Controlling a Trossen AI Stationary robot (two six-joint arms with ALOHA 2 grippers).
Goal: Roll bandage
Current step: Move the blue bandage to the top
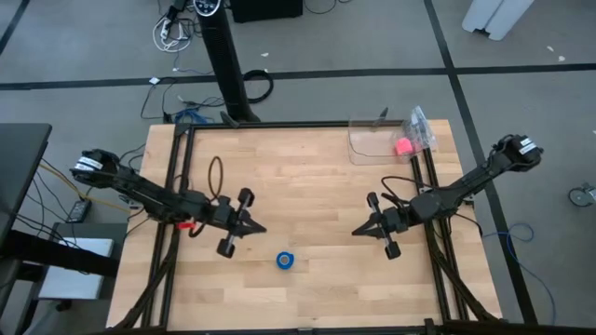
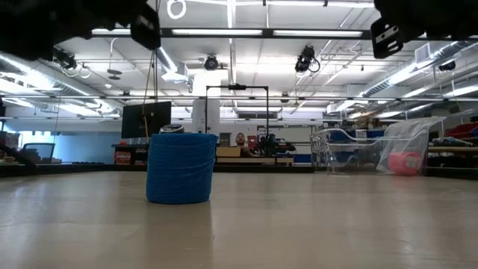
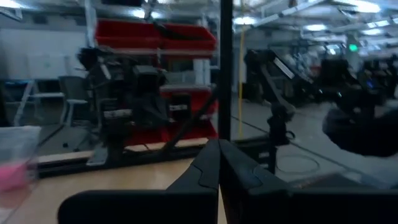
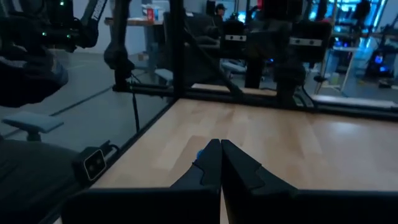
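Currently your left pincer (image 1: pixel 262 229) is pressed together and holds nothing, hovering over the wooden bench (image 1: pixel 307 177). Your right pincer (image 1: pixel 355 231) faces it from well apart, also together and empty. Between the two tips, nearer your left pincer and toward the bench's front edge, the bright blue cloth bandage (image 1: pixel 285 261) stands as a small hollow-centred coil, touched by neither. Behind your right pincer, at the far corner, a small pink roll (image 1: pixel 403 146) sits in a clear plastic container (image 1: pixel 369 141).
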